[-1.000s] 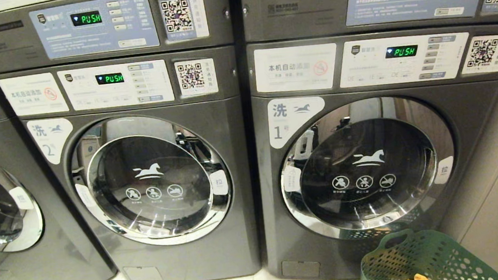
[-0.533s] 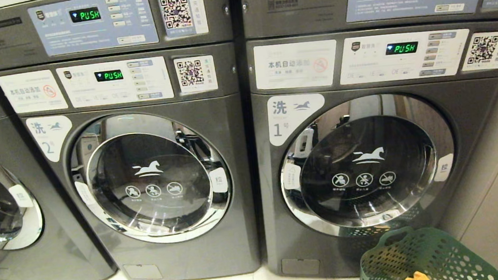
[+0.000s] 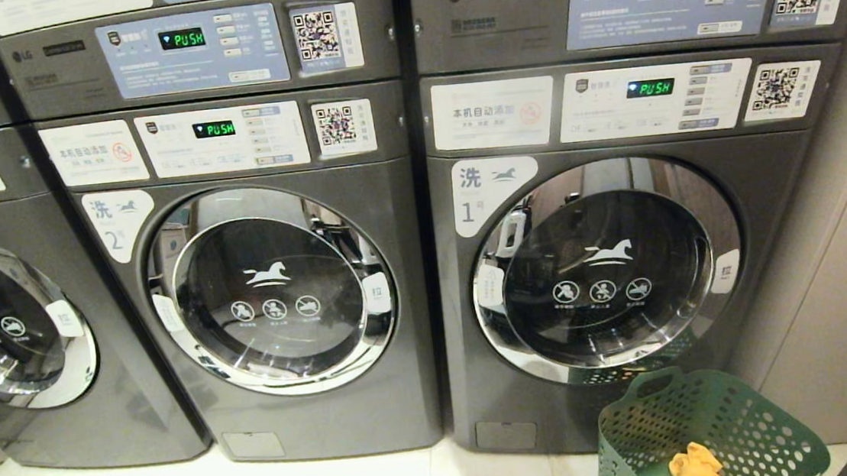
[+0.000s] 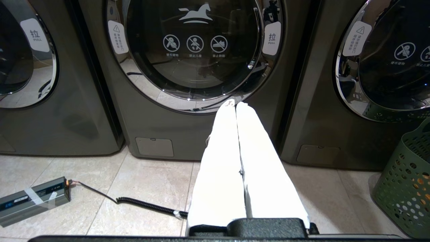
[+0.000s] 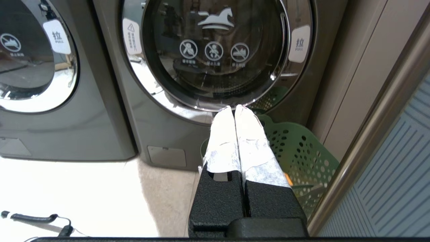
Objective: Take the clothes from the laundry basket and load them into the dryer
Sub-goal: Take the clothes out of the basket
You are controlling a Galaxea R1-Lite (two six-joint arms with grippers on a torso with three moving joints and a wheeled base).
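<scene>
Head view: three grey machines in a row, each with a chrome-ringed round door with a white horse logo. Washer 2 [image 3: 268, 297] sits centre, washer 1 [image 3: 602, 268] centre-right, a third one cut off at the left edge. Above them, at the top of the frame, only the control panels of the upper units show; the panel above washer 2 [image 3: 192, 51] reads PUSH, its door is out of frame. Laundry basket [image 3: 705, 428] stands on the floor at lower right, just in front of washer 1, with the clothes [image 3: 695, 467] inside, yellow-orange bundle at the bottom edge. No arm in the head view. Left hand [image 4: 235, 104], fingers pressed together, empty, points at washer 2's lower door rim. Right hand [image 5: 234, 108], fingers together, empty, points at washer 1's lower door rim. Grey box with cable [image 4: 33, 200] lies on the floor at lower left.
</scene>
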